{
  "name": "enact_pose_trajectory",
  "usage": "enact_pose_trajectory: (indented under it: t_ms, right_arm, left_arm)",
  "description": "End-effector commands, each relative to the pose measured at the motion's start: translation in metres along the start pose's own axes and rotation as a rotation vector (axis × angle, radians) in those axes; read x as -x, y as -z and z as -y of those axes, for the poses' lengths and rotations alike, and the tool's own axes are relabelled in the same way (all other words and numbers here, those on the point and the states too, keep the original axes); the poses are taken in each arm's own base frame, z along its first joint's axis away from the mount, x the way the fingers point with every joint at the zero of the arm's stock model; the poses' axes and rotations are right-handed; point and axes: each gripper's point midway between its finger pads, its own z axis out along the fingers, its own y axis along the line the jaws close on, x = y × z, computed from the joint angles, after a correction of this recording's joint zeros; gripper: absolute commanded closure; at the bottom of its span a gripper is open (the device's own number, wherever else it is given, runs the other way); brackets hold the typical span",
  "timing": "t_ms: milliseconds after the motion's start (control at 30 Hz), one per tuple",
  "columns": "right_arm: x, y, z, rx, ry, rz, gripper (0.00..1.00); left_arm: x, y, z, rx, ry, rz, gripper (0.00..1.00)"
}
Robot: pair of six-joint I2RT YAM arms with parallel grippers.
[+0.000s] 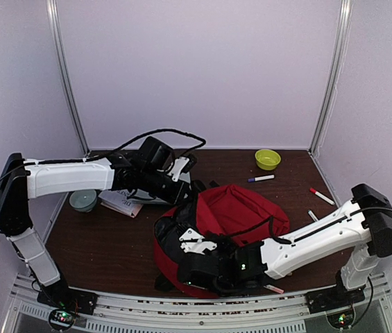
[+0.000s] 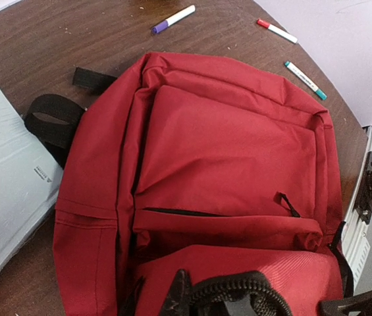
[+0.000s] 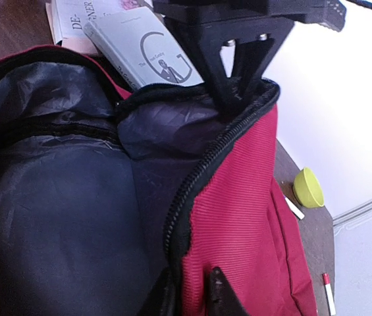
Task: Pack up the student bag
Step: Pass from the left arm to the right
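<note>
Student bag (image 1: 241, 208) lies at the middle of the brown surface (image 1: 105, 243), a little toward the near edge. Front pocket faces up. The main zipper is undone and dark grey lining shows inside the mouth (the right wrist view looks straight in).

Left hand (image 3: 237, 95): fingers together, clamped on the black zipper rim at the bag's 10 o'clock edge. The rim peaks up at the grip.

Right hand (image 3: 189, 293): at the bag's 7 o'clock edge. Its fingers stand close either side of the zipper rim, one on the lining side and one on the red cloth. Whether they bite the cloth yet, cannot tell.

Around the bag, top view:
- Grey book (image 3: 139, 49) at 10 o'clock, on another book just beyond the left hand.
- Pale grey bowl (image 1: 83, 200) at 9 o'clock, well apart.
- Yellow-green bowl (image 1: 267, 159) at 1 o'clock, near the far wall.
- Purple-capped marker (image 1: 261, 178) at 12 to 1 o'clock, near the bag.
- Red-capped marker (image 1: 322, 196) at 2 o'clock.
- Teal-capped marker (image 1: 312, 216) at 3 o'clock, near the bag's side.
</note>
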Motion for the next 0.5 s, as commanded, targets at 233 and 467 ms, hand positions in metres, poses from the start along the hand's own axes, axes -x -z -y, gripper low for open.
enact_pose_trajectory:
  t_ms: [233, 467]
  right_arm:
    - [0.009, 0.020, 0.054, 0.063, -0.202, 0.029, 1.00]
    - [-0.004, 0.010, 0.065, 0.151, -0.333, 0.013, 1.00]
  left_arm:
    - [-0.001, 0.030, -0.014, 0.099, 0.009, 0.057, 0.94]
    - [-0.022, 0.055, -0.037, 0.230, 0.066, 0.083, 0.57]
